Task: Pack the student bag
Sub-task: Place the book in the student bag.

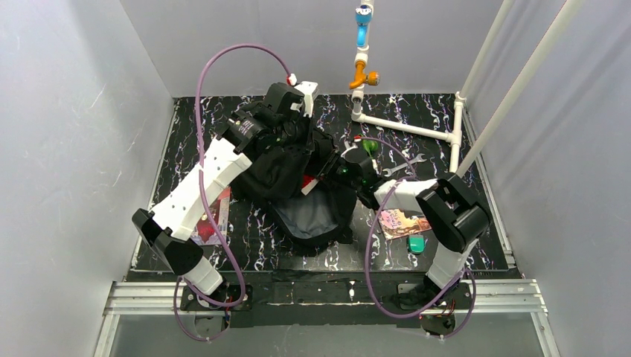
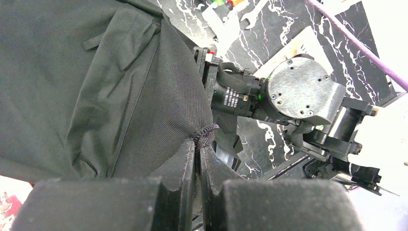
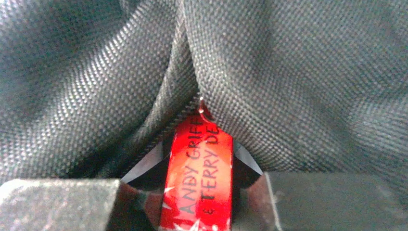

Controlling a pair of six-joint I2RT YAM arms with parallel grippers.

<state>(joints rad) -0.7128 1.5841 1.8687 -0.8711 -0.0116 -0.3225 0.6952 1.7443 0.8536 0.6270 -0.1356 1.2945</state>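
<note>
Bag loading: left fingers (image 2: 96, 204) are pinching the student bag (image 1: 312, 216), lying mid worktop (image 1: 257, 239), lifting its mouth open; right fingers (image 3: 57, 204), narrowly parted, are gripping a red book (image 3: 197, 178), apparently pushing it inside.

Red spine of book (image 3: 197, 178): "ANDY GRIFF", next line "& TERRY DE", both cut off where bag (image 3: 298, 72) covers them. Motor label (image 2: 234, 98): white print, too small to read.

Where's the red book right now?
Right wrist view: the red book is clamped in the right claw, its end pushed into folds of the bag. From above, it shows by the bag's opening, mid-table.
</note>
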